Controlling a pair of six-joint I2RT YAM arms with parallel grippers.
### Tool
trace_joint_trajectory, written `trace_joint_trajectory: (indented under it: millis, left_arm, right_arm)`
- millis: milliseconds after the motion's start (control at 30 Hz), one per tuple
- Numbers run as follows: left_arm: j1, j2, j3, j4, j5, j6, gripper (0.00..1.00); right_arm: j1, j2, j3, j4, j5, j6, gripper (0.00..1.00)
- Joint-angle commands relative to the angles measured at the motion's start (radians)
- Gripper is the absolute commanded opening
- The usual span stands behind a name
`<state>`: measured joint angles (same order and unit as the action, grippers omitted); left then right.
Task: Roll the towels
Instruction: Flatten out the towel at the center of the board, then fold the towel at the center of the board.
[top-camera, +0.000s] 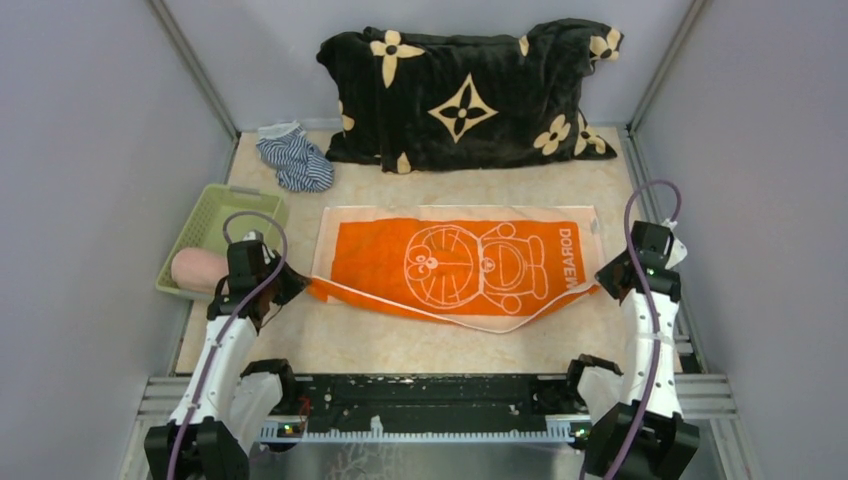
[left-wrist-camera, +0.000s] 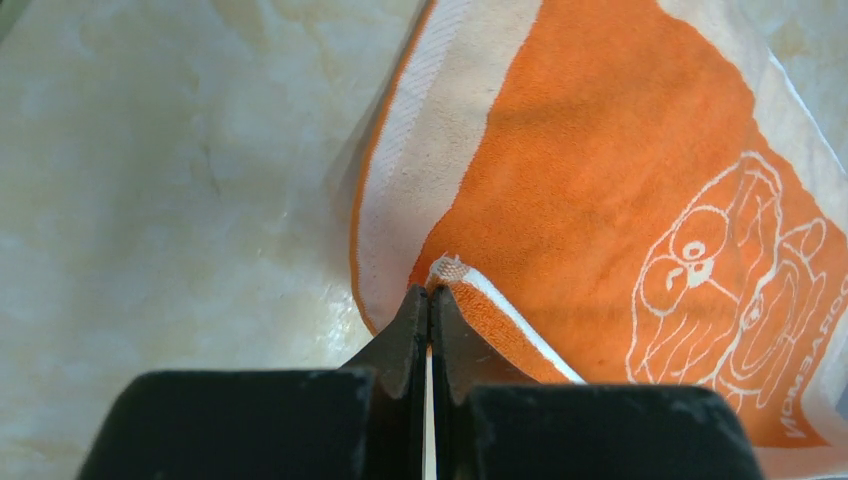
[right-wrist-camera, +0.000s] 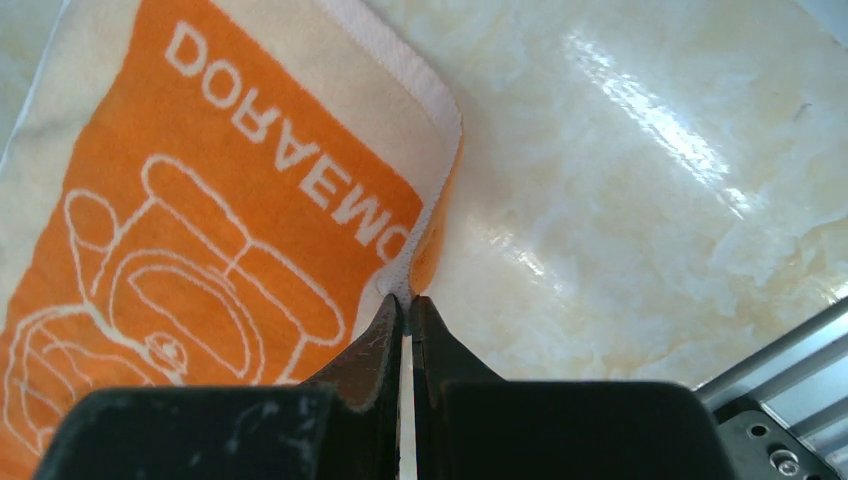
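The orange towel (top-camera: 470, 262) with white cartoon print and lettering lies spread on the table, its near edge lifted and sagging between the two grippers. My left gripper (top-camera: 297, 286) is shut on its near left corner; in the left wrist view (left-wrist-camera: 430, 296) the corner pokes out between the tips over the orange towel (left-wrist-camera: 590, 180). My right gripper (top-camera: 605, 284) is shut on the near right corner, seen in the right wrist view (right-wrist-camera: 405, 300) beside the orange towel (right-wrist-camera: 200, 220). The pale pink towel (top-camera: 197, 269) lies rolled in the green basket.
A green basket (top-camera: 222, 208) stands at the left edge. A blue-and-white striped cloth (top-camera: 293, 158) lies at the back left. A big black pillow with cream flowers (top-camera: 465, 95) lies along the back wall. A black rail (top-camera: 420, 395) runs along the near edge.
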<state>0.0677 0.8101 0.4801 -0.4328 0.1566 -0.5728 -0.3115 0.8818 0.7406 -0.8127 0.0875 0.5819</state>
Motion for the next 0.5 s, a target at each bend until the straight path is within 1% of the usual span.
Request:
trace_joint_trajectory:
  millis: [0,100,200,333,467]
  left_arm:
    - [-0.004,-0.013,0.005,-0.02,-0.074,-0.066,0.0]
    - [-0.005,-0.012,0.041,-0.047,-0.12,-0.056,0.0]
    - [-0.005,-0.01,0.076,-0.05,-0.136,-0.027,0.0]
    - [-0.005,0.038,0.098,0.036,-0.098,0.036,0.0]
    - [-0.006,0.152,0.151,0.15,-0.063,0.083,0.0]
  right_arm:
    - [-0.052,0.024,0.044,-0.039,0.098,0.052,0.0]
    - [-0.084,0.07,0.076,-0.075,0.129,0.071,0.0]
    - [-0.107,0.088,0.082,-0.064,0.147,0.082,0.0]
    - [-0.108,0.139,0.104,0.03,0.061,0.088,0.0]
    - [-0.108,0.249,0.153,0.138,-0.018,0.105,0.0]
